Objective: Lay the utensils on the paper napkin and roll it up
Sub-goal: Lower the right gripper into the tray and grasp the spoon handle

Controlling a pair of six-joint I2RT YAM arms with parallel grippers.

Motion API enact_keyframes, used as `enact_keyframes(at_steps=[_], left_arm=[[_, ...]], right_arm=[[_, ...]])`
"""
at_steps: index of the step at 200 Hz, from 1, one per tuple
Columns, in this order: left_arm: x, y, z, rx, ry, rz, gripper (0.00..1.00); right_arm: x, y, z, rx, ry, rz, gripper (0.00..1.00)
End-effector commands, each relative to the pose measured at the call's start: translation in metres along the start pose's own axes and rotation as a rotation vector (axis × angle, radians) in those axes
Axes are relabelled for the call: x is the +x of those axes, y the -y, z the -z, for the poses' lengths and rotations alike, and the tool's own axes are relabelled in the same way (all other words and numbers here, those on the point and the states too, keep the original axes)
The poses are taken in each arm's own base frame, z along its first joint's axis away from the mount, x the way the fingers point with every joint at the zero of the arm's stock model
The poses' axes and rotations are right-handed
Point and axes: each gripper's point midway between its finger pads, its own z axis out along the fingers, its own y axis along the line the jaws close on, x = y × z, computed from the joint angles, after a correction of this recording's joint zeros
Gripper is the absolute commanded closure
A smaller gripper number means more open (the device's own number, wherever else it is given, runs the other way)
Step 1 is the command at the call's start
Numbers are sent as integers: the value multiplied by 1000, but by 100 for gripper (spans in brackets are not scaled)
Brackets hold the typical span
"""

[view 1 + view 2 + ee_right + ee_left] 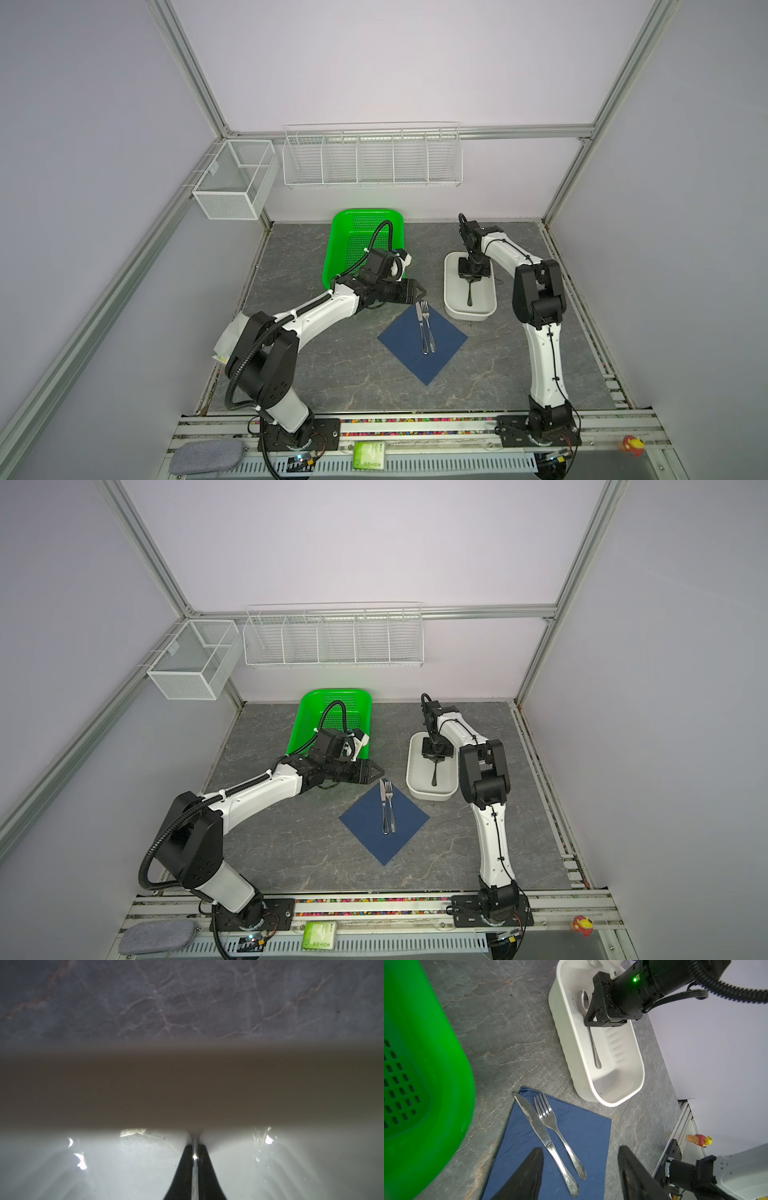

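Right gripper (195, 1148) is pressed together on the spoon (594, 1049), its 2 fingers pinching the thin neck just beside the bowl, low inside the white tub (572, 1064). That tub stands to the right of the paper napkin (401, 338) and slightly farther back. On the napkin the knife (420, 328) and fork (428, 328) lie side by side, tips toward its far corner, so the spoon looks like the last of the 3 utensils to bring over. Near that far corner the left gripper (581, 1149) hangs spread and empty.

Because the grip sits at the bowl end, the long handle may droop or swing. I would lift straight up until the handle clears the tub's rim, then carry it left slowly. Lay it parallel on the fork's right without nudging the 2 pieces already there. Release only once it rests on the paper.
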Motion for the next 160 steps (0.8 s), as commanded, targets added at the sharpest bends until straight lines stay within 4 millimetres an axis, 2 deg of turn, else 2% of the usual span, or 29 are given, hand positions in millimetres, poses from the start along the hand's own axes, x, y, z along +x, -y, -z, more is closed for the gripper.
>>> enact_keyframes(at_steps=[1, 36, 57, 90, 121, 160], left_arm=[[-10, 4, 10, -6, 34, -27, 41], [-11, 3, 11, -8, 43, -22, 42], [-15, 6, 13, -6, 47, -26, 42], [-15, 5, 20, -24, 65, -18, 42], [-13, 6, 26, -25, 70, -16, 42], [-17, 6, 37, -57, 88, -22, 42]], right_arm=[[32, -4, -21, -26, -137, 20, 93], [17, -12, 13, -71, -58, 45, 94], [18, -18, 22, -80, -44, 82, 94], [29, -20, 8, -48, -78, 130, 93], [35, -12, -4, 10, -105, 141, 93], [45, -8, -10, 20, -130, 142, 92]])
